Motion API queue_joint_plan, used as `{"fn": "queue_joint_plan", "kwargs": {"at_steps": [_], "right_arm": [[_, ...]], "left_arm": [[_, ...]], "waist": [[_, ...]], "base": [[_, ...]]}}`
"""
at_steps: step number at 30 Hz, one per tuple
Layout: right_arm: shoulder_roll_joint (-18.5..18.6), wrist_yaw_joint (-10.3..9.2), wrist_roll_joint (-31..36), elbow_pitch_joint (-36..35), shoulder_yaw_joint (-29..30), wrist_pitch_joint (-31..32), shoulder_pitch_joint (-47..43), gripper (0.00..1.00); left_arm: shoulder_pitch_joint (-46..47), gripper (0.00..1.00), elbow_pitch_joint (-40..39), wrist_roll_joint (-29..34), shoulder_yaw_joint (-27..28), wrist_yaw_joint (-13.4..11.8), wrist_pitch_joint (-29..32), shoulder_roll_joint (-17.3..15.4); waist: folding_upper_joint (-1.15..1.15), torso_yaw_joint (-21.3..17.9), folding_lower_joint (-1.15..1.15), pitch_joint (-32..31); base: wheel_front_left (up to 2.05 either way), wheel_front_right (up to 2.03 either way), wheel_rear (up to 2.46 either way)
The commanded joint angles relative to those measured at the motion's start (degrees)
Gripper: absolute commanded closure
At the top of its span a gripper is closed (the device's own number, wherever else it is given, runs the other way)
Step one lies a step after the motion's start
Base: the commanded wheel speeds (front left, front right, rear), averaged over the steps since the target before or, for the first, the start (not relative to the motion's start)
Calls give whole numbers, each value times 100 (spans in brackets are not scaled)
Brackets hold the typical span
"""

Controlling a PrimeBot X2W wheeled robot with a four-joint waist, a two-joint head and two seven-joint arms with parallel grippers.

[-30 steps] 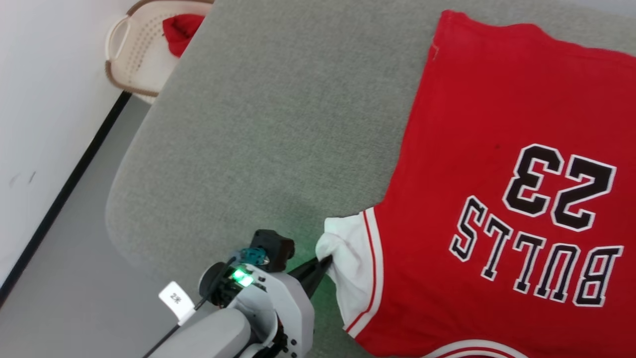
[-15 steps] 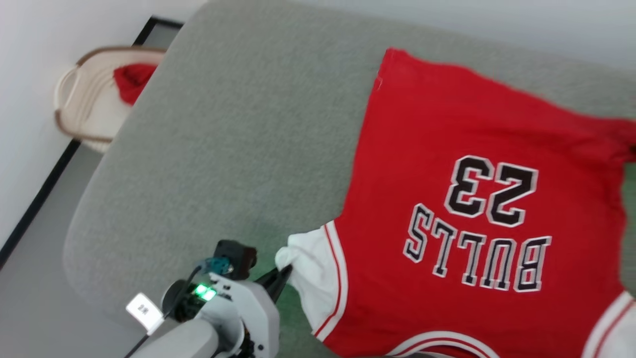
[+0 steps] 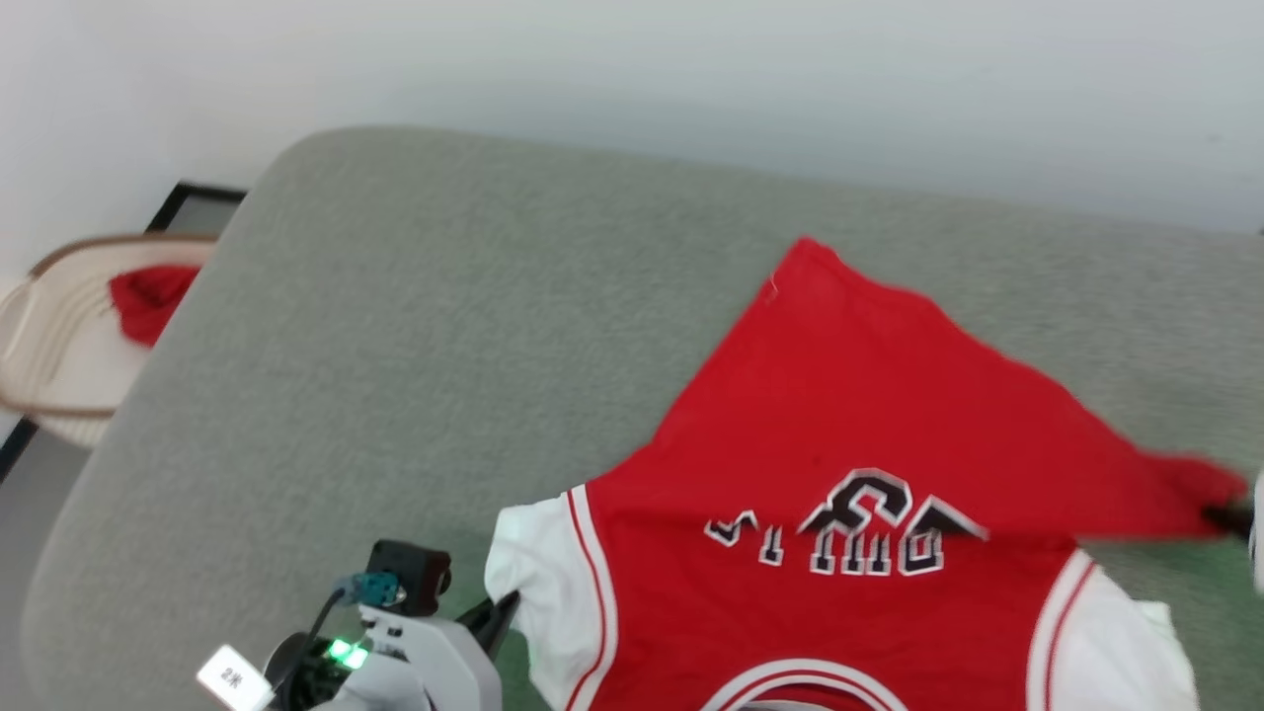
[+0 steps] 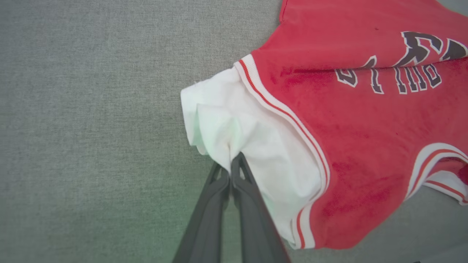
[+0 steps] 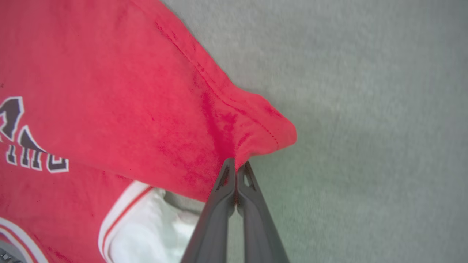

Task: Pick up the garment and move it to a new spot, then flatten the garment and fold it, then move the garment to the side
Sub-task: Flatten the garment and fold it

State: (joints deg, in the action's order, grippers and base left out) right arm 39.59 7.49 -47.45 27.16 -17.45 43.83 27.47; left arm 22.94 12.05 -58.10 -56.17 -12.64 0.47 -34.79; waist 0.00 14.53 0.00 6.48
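The garment (image 3: 839, 425), a red jersey with white sleeves and black lettering, lies on the grey padded surface (image 3: 395, 346). My left gripper (image 3: 502, 604) is shut on the edge of the bunched white sleeve (image 4: 234, 128), low on the surface; its fingertips (image 4: 233, 163) pinch the cloth. My right gripper (image 3: 1224, 515) is shut on the red hem corner (image 5: 263, 131) and holds it raised. The lifted hem drapes toward the collar and hides part of the lettering (image 3: 849, 533). The other white sleeve (image 5: 146, 219) lies under the raised cloth.
A cream basket (image 3: 39, 385) with a plain red cloth (image 3: 148, 296) stands on the floor off the surface's left edge. A pale wall (image 3: 691, 79) runs behind. Bare grey surface stretches left of the jersey and beyond it.
The head camera has swung, shifting the whole picture. My right gripper has lifted the hem corner and drawn it toward the collar, folding red cloth over the lettering. The left grip on the sleeve holds.
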Motion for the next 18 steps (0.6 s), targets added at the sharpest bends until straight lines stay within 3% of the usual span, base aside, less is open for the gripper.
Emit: {"fn": "queue_joint_plan", "kwargs": {"at_steps": [1,9,16,17,18], "right_arm": [[-8,0,-3,-96,88,-55,-264,100],[-363,0,242,-536,813,-333,-1588,100],[-783,0,592,-494,1178,-565,-2009,100],[-832,0,631,-476,1203,-589,-2018,95],[-867,0,672,-461,1233,-617,-2017,65]], "left_arm": [[-101,100,-35,-51,19,-46,-23,-48],[-262,100,-207,-121,39,-138,-22,-163],[-275,100,-204,-129,36,-132,-36,-167],[-271,100,-197,-131,37,-125,-40,-161],[-274,100,-188,-136,38,-120,-43,-161]], "waist": [[0,-363,0,-331],[0,-641,0,-441],[0,-722,0,-441],[0,-726,0,-441],[0,-729,0,-441]], "base": [[0,0,0],[0,0,0],[0,0,0],[0,0,0],[0,0,0]]}}
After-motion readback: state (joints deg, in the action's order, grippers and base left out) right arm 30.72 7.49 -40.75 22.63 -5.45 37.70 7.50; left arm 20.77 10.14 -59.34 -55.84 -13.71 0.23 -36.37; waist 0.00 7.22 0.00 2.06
